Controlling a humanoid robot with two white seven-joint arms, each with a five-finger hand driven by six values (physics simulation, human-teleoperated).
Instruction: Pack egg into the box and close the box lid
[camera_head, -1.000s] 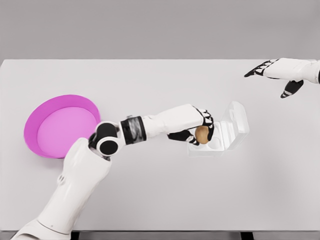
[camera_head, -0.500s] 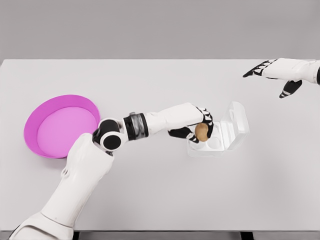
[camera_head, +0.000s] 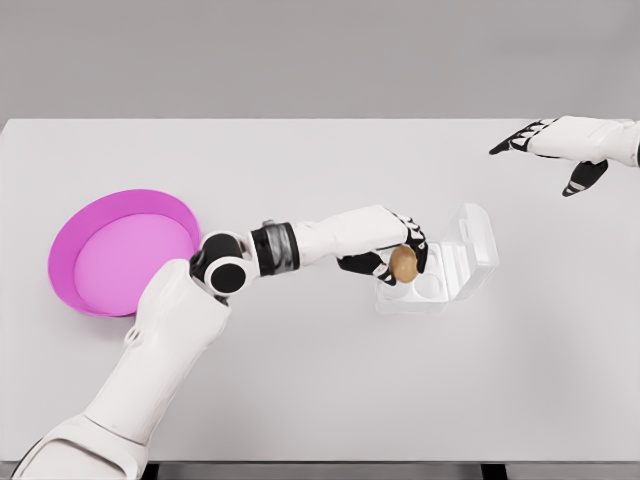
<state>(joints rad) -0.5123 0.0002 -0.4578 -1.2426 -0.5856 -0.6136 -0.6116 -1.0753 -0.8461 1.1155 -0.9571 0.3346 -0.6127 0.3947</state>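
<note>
- We've got the egg (camera_head: 404, 263) pinched in the left robot hand (camera_head: 398, 260), fingers curled around it, sitting right at the fingertips.
- It's held just above the left edge of the box (camera_head: 440, 272), over the far-left cup, not resting in it as far as we can tell.
- Box lid (camera_head: 478, 237) stands open, tilted up on the right side.
- Right robot hand (camera_head: 548, 145) hovers far off at the worktop (camera_head: 330, 380) back-right corner, fingers spread, holding nothing.
- Pink bowl (camera_head: 122, 250) sits well to the left.
</note>
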